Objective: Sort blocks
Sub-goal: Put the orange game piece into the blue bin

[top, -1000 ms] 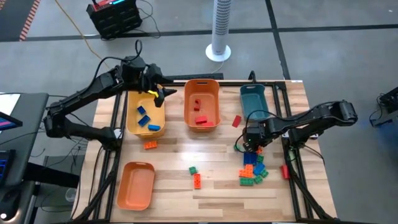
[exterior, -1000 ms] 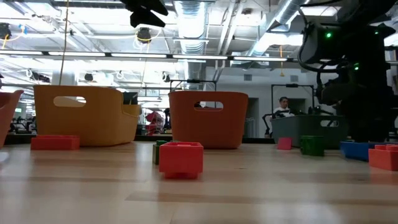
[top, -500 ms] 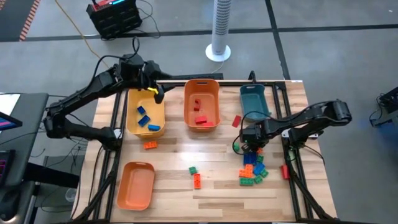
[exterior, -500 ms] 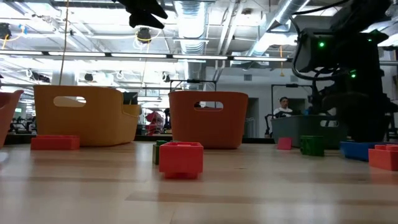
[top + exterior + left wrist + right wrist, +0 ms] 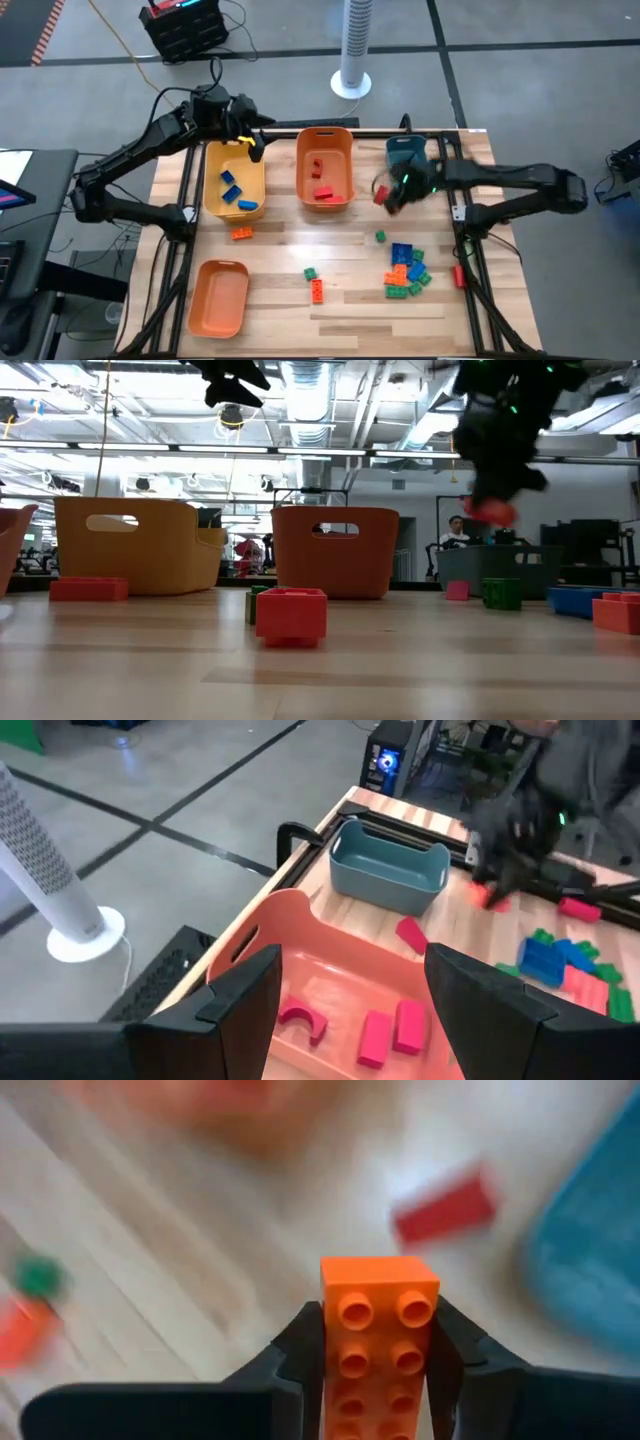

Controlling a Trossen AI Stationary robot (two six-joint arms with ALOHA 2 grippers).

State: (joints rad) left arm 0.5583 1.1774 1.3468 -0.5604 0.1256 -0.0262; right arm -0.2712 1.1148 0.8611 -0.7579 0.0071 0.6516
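My right gripper (image 5: 393, 192) hangs above the table between the orange bin (image 5: 325, 166) and the teal bin (image 5: 408, 160), shut on an orange block (image 5: 378, 1335). The same block (image 5: 490, 512) shows high above the tabletop in the low view. Mixed blocks lie in a pile (image 5: 405, 270) on the table's right side, and a lone green block (image 5: 380, 236) lies just beyond the pile. My left gripper (image 5: 252, 148) is open with nothing between its fingers, raised by the far right corner of the yellow bin (image 5: 235, 180). My right gripper pinches the orange block by its two long sides (image 5: 330, 1342) between its two fingers (image 5: 305, 1348). The block lies along the fingers, studs toward the wrist camera, its free end (image 5: 380, 1275) sticking out past the fingertips. It hangs clear of the table.
The yellow bin holds blue blocks; the orange bin holds red ones. A second orange bin (image 5: 218, 297) stands near left. Loose blocks lie at the middle (image 5: 313, 283) and by the yellow bin (image 5: 240, 233). A red block (image 5: 458, 275) lies on the right frame rail.
My right gripper has shut on the orange block at the pile, lifted it clear and carried it up and toward the far edge and the left, to the gap between the orange and teal bins. The green block it stood over now lies in the open.
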